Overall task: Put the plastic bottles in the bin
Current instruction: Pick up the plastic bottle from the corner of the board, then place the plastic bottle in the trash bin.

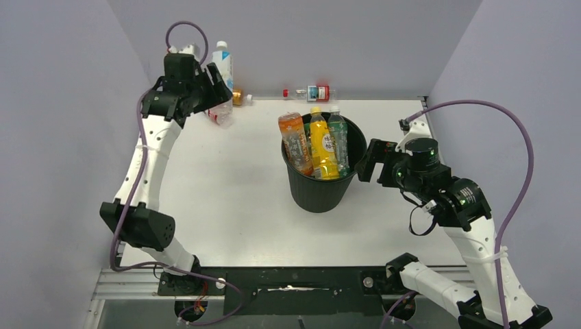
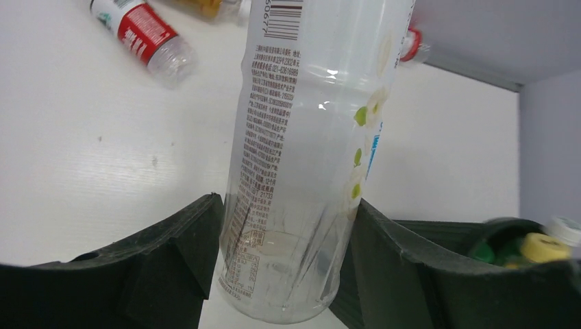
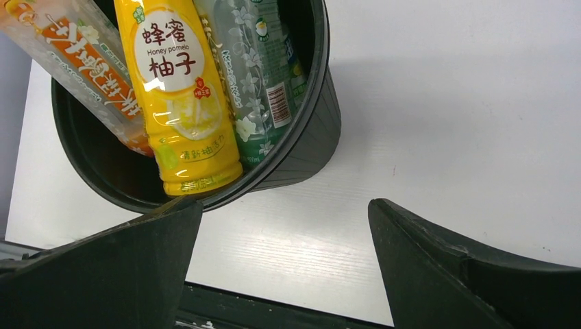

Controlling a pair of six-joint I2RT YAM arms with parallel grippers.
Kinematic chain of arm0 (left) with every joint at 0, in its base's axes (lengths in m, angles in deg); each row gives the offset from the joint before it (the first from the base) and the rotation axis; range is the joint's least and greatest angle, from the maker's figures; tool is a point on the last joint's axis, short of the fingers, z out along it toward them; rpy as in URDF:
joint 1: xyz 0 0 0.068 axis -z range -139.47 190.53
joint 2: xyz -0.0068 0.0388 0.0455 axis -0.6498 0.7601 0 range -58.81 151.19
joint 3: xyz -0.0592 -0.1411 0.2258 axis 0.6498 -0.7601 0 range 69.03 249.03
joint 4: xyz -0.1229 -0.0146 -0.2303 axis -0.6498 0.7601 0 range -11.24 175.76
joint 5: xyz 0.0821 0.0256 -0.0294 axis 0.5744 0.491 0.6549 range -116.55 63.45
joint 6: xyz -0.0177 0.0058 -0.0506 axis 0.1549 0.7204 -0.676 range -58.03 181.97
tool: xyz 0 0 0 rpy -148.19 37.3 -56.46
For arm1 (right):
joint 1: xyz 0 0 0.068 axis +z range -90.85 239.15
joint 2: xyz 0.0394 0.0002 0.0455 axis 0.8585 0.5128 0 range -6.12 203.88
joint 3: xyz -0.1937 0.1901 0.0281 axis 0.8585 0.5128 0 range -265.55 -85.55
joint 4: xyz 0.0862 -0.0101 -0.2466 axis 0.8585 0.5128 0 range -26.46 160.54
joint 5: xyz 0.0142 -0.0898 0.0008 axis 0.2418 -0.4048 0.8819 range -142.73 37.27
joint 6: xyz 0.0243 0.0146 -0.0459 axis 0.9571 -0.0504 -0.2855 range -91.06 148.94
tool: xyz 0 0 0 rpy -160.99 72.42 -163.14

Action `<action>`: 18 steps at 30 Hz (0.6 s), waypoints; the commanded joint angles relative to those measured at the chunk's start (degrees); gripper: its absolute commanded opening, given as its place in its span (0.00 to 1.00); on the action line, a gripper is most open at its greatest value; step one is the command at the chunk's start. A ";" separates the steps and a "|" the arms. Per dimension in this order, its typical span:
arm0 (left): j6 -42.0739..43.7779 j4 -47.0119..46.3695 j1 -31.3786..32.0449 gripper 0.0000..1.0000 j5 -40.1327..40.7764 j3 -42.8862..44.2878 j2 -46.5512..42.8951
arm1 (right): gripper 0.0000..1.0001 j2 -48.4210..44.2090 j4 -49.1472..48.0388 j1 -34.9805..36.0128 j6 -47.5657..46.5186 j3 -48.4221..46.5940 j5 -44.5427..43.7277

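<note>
Bottle (image 2: 301, 137) gripped by L end effector (image 2: 286, 229); R end effector (image 3: 284, 216) agape

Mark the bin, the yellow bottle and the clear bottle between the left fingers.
bin (image 1: 318, 195): top external view, outer wall below the rim.
yellow bottle (image 1: 323, 154): top external view, mid body.
clear bottle (image 2: 301, 157): left wrist view, printed side.

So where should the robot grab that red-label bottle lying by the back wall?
Grip the red-label bottle round its labelled middle, coming down from above, I'd say. It lies on its side along the wall, so the jaws can close across its round body.
</note>
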 commanded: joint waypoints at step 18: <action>-16.01 -14.85 31.69 0.43 -5.83 12.06 -5.33 | 0.98 5.50 8.09 -0.41 8.41 -12.37 -15.60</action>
